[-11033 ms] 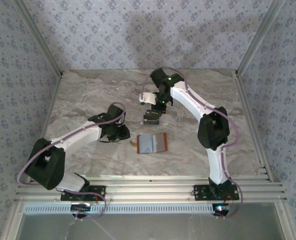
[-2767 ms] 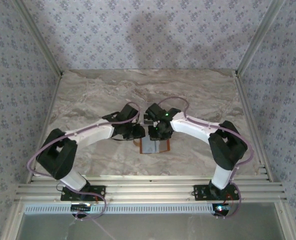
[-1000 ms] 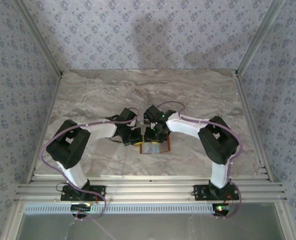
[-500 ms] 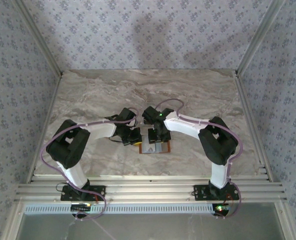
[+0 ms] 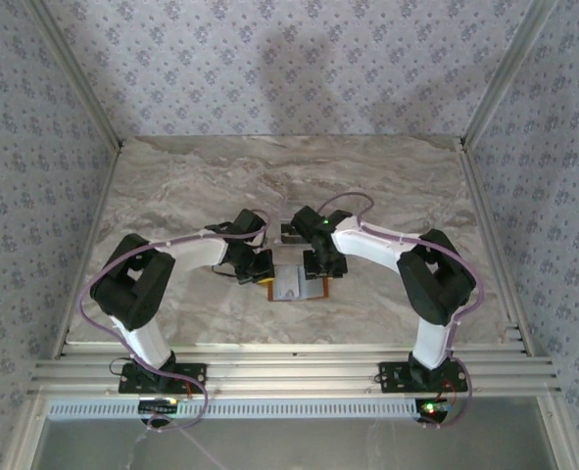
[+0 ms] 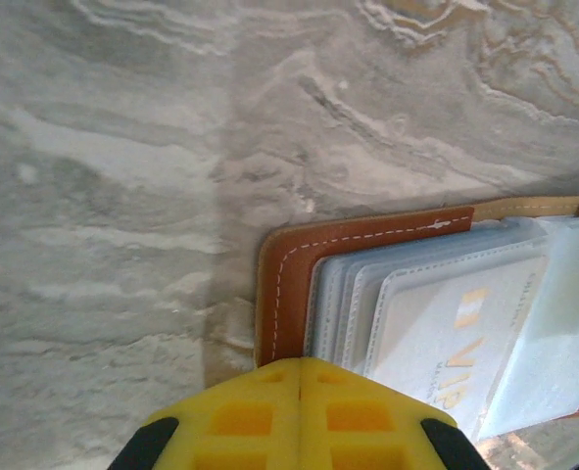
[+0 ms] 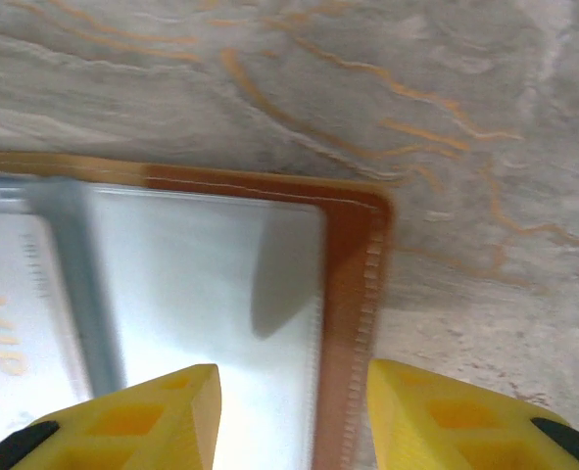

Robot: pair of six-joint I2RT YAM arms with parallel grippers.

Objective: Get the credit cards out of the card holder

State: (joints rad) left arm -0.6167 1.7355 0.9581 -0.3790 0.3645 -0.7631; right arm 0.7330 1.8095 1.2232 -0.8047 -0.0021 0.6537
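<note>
The card holder (image 5: 299, 286) lies open and flat on the marble table, orange-brown rim around a grey-blue inside. Its left corner (image 6: 281, 284) shows stacked pockets holding a pale credit card (image 6: 446, 343) with gold lettering. My left gripper (image 6: 301, 364) is shut, its yellow tips resting on the holder's left edge. At the holder's right side, my right gripper (image 7: 294, 416) stands open with its fingers either side of the brown right edge (image 7: 353, 294) and nothing clamped between them. The top view has the left gripper (image 5: 261, 266) and the right gripper (image 5: 325, 262) at opposite ends of the holder.
A small clear plastic stand sits on the table just behind the holder, between the two arms. Patterned walls and metal rails (image 5: 485, 108) close in the table on three sides. Bare marble (image 5: 201, 176) stretches toward the back.
My right gripper has shifted right, from over the holder's middle to its right edge, with its jaws much wider. More of the holder's inside shows. The left gripper has come down to the holder's left edge and closed.
</note>
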